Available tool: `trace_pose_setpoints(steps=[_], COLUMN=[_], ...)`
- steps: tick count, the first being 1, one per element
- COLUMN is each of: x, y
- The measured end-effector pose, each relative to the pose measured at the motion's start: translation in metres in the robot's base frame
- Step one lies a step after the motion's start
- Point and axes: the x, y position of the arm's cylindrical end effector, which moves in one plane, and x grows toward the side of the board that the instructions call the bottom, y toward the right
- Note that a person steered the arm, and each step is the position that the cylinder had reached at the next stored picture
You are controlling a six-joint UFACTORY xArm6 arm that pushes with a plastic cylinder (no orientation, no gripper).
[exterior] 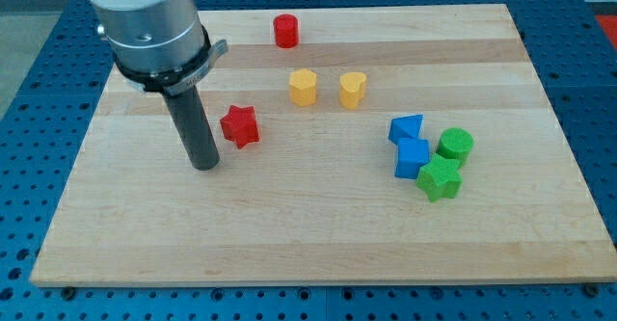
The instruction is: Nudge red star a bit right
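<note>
The red star (240, 125) lies on the wooden board (289, 225), left of centre. My tip (204, 164) rests on the board just to the view's left of the star and slightly below it, a small gap apart from it. The dark rod rises from the tip to the arm's grey body at the view's top left.
A red cylinder (285, 31) stands near the top edge. A yellow hexagon block (303, 87) and a yellow heart-like block (353, 89) lie right of the star. At the right cluster a blue triangular block (406, 128), a blue cube (413, 157), a green cylinder (455, 146) and a green star (441, 178).
</note>
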Motion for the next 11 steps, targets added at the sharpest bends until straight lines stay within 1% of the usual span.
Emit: trace_pose_setpoints(steps=[1, 3, 4, 5, 6, 7, 8, 10, 11], x=[-0.016, -0.044, -0.039, -0.036, -0.055, -0.067, -0.069, -0.066, -0.055], y=[0.005, 0.061, 0.056, 0.026, 0.011, 0.011, 0.016, 0.037, 0.044])
